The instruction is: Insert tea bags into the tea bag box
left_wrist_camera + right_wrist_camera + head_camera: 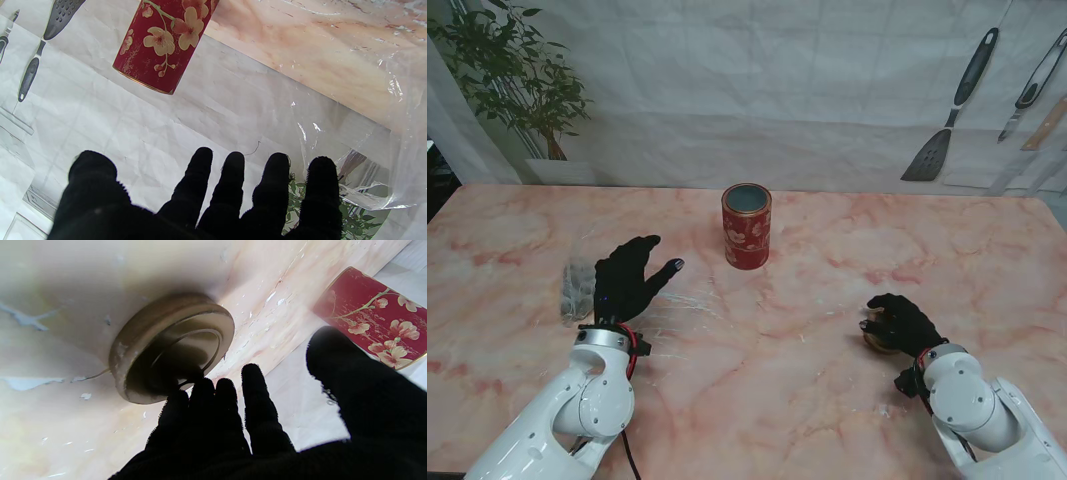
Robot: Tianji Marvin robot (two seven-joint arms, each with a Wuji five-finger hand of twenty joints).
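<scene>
The tea bag box is a red flowered tin point(746, 226) standing upright and uncovered at the table's middle; it also shows in the wrist views point(163, 43) point(377, 320). A clear plastic bag of tea point(578, 285) point(367, 150) lies at the left. My left hand point(627, 278) point(213, 200) hovers just right of the bag, open with fingers spread and holding nothing. A round golden lid point(877, 340) point(170, 346) lies on the table at the right. My right hand point(905, 322) point(267, 426) arches over the lid, fingertips at its rim, thumb apart, not gripping.
The pink marble table point(827, 300) ends at a white wall sheet. A potted plant point(512, 70) stands at the far left corner. Spatulas point(952, 110) hang on the wall at the far right.
</scene>
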